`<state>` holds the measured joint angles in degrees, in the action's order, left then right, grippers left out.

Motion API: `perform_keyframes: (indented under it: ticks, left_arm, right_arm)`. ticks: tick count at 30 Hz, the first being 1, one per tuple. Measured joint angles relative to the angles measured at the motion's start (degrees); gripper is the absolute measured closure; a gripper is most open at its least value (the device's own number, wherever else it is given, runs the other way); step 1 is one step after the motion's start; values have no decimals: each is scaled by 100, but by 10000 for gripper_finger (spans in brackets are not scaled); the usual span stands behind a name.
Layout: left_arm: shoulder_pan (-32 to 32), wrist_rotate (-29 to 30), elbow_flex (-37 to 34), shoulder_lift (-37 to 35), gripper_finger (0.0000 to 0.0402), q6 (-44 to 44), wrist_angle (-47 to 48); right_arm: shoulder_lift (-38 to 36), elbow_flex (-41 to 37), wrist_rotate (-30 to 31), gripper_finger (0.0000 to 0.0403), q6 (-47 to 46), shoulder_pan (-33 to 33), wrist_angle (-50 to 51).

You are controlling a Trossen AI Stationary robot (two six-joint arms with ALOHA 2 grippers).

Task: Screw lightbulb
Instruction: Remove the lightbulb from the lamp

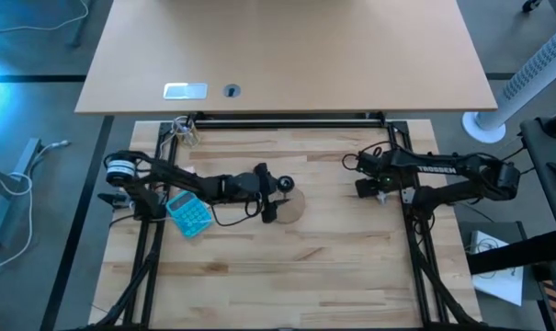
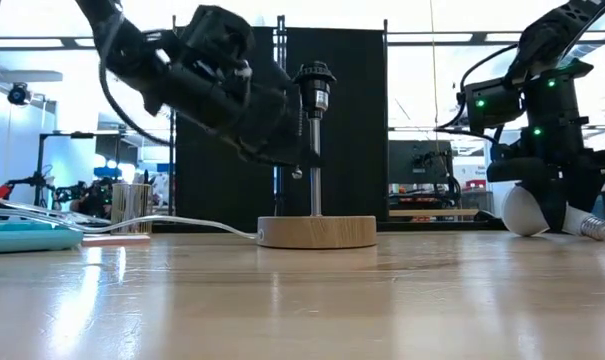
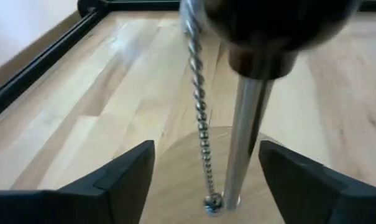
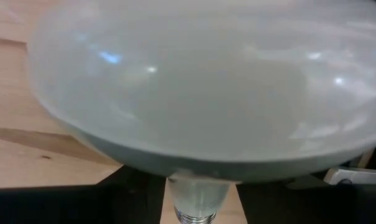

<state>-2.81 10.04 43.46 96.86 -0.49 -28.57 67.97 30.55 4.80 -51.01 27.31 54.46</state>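
The white frosted lightbulb (image 2: 525,212) lies on its side at the table's right, its grey screw neck (image 2: 594,229) on the wood. My right gripper (image 2: 557,205) stands over it, part open around its neck; the globe (image 4: 200,87) fills the right wrist view. The lamp stands at the table's middle on its wooden disc (image 2: 317,232), with a metal rod (image 2: 315,170) and black socket (image 2: 314,85). My left gripper (image 3: 206,163) is open, its fingers either side of the rod (image 3: 247,143) and bead chain (image 3: 199,106), touching neither. My right gripper has the lightbulb between its two fingers at the taper (image 4: 197,186) just above the screw thread. The fingers come from above, slanting down. The bulb lies tilted with globe and neck on the table. The globe hides the pads.
A teal calculator (image 1: 190,214) lies under my left arm. A white cord (image 2: 182,222) runs from the disc toward the table's left. Black frame rails (image 1: 287,119) edge the work area. Bare wood lies toward the near edge.
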Motion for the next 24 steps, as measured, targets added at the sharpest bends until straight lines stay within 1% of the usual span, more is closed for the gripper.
perform_keyframes:
  ticks: [3, 6, 9, 14, 17, 20, 24]
  left_arm:
    - [6, -1, 3, -420, 103, -132, 468]
    - [6, 0, 2, -766, 90, -273, 1048]
    - [6, -1, 0, -1150, 86, -329, 1466]
    - [6, -2, -1, -1743, 86, -330, 2119]
    - [6, -2, 0, -2083, 86, -345, 2284]
    - [6, -2, 0, -2337, 86, -377, 2358]
    - [6, -2, 0, -2595, 86, -496, 2334]
  right_arm:
    - [-6, -111, 23, 262, -206, -1, -14]
    - [-18, -188, 134, 263, -534, -2, 9]
    - [-14, -202, 149, 255, -835, 0, 45]
    - [-2, -209, 198, 248, -953, -2, 67]
    - [6, -215, 285, 244, -1028, -2, 65]
    - [23, -208, 381, 228, -1053, 0, 149]
    - [22, -133, 372, 191, -919, -2, 237]
